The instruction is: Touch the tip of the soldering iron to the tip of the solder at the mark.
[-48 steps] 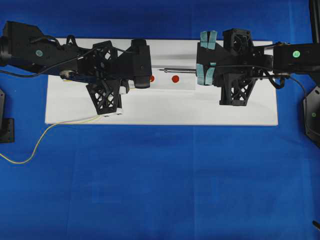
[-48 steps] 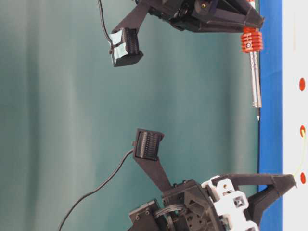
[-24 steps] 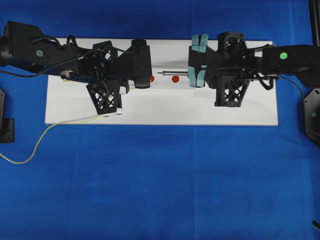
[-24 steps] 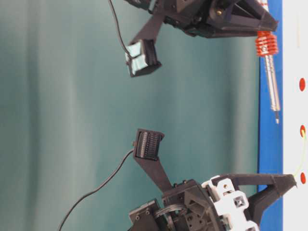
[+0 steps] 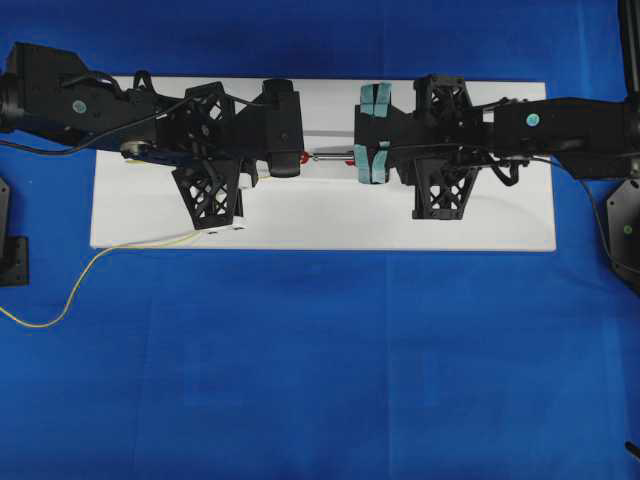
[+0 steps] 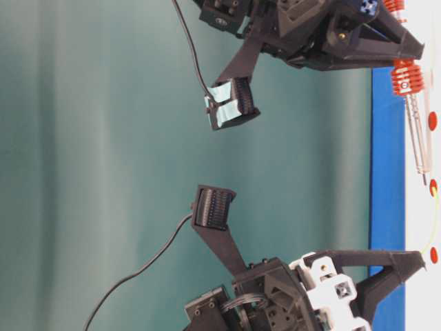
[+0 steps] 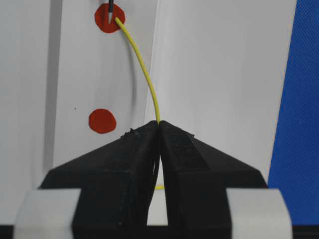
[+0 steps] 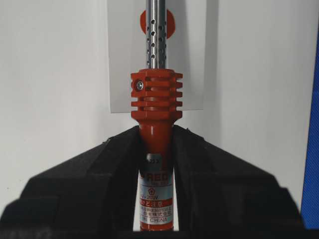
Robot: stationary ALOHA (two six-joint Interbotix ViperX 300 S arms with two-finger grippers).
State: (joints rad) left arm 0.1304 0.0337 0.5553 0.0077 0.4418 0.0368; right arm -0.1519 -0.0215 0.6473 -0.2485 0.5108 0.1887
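My right gripper (image 8: 155,132) is shut on the red handle of the soldering iron (image 8: 155,99). Its silver shaft (image 6: 419,138) reaches left over the white strip. My left gripper (image 7: 159,123) is shut on the thin yellow solder (image 7: 144,69), which arcs forward from the fingertips. The solder's end and the iron's dark tip (image 7: 109,10) lie side by side over the middle red dot (image 7: 102,25). Whether they touch I cannot tell. The left-end dot lies bare just beside my left fingertips. The left wrist hides it in the overhead view.
The strip lies on a white board (image 5: 320,220) on blue cloth. The right-end dot (image 8: 169,22) sits under the iron's shaft. The solder's loose tail (image 5: 80,285) curls off the board's front left onto the cloth. Both arms hang low over the board.
My right arm has moved left with the iron, so its tip has gone from past the right-end dot to the middle dot. The left arm and the solder have stayed still.
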